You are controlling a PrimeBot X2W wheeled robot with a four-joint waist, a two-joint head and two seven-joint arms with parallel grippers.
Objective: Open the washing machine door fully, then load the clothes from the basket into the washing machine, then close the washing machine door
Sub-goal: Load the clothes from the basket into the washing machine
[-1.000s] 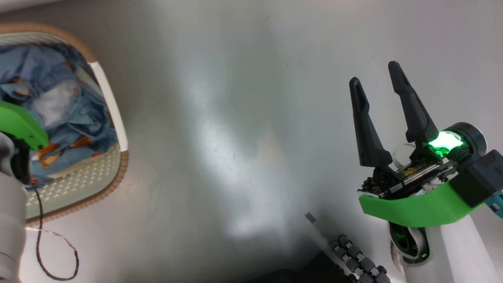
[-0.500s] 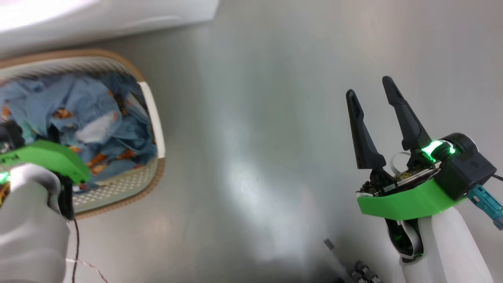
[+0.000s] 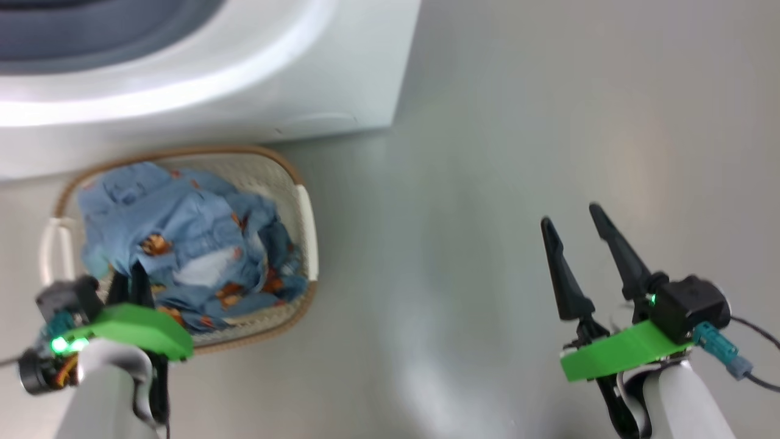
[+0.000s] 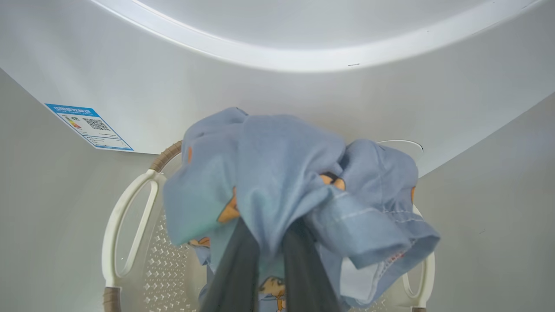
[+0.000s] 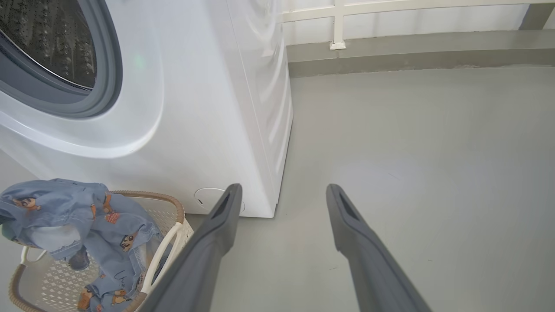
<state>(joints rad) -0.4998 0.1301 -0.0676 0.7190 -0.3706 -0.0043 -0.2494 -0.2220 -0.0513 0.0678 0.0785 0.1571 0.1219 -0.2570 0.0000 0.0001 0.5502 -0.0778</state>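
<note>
Clothes rise bunched from the basket at 9 o'clock, pinched in the closed left end effector. Washing machine stands just behind at 11 o'clock, drum showing. Right end effector hangs open over grey floor at 4 o'clock.

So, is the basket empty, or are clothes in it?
Not empty. Blue clothes lie in the basket, and the left gripper is shut on a bunch held above its rim.
</note>
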